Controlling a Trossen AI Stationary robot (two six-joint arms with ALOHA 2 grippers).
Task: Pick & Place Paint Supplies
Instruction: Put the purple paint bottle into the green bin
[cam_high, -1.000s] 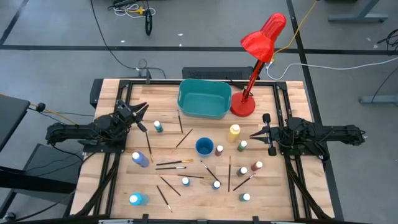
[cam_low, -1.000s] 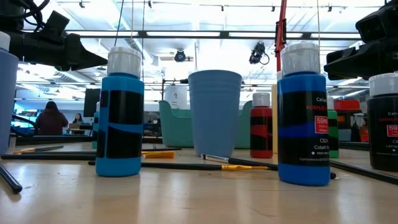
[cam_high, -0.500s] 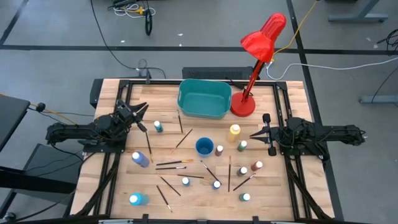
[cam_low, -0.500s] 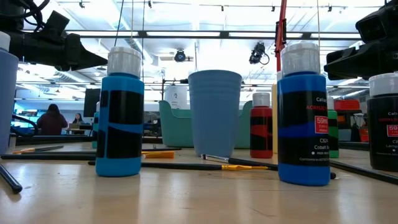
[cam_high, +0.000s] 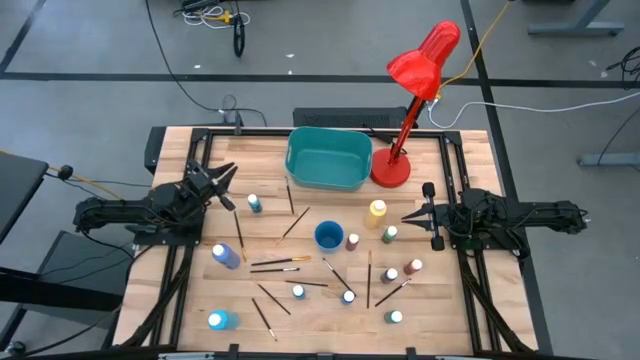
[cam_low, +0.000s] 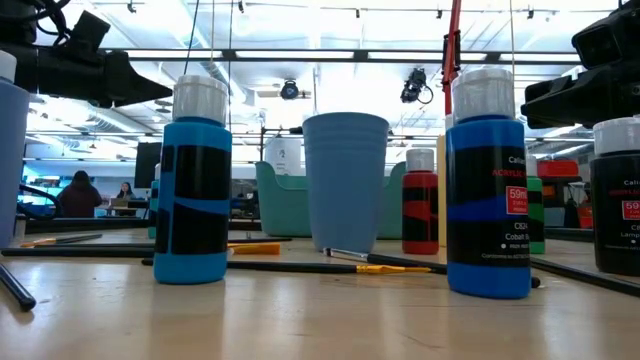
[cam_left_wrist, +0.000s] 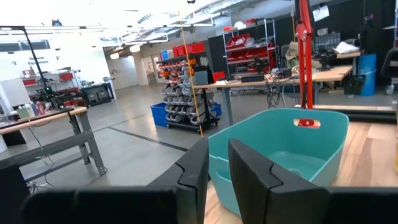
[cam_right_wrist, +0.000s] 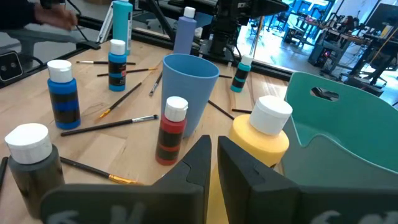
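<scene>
The paint bottles (cam_high: 377, 209) and paintbrushes (cam_high: 277, 263) lie scattered mid-table, so the left gripper (cam_high: 222, 183) and right gripper (cam_high: 421, 213), both nearly closed and empty, should open before descending.

The left arm lies at the desk's 9 o'clock edge, its hand (cam_high: 222, 180) raised and aimed toward 2 o'clock, the two fingers (cam_left_wrist: 198, 168) a narrow slot apart with nothing between them. The right arm lies at 3 o'clock, its hand (cam_high: 421, 215) pointing toward 9 o'clock, fingers (cam_right_wrist: 200, 158) nearly together and empty
</scene>
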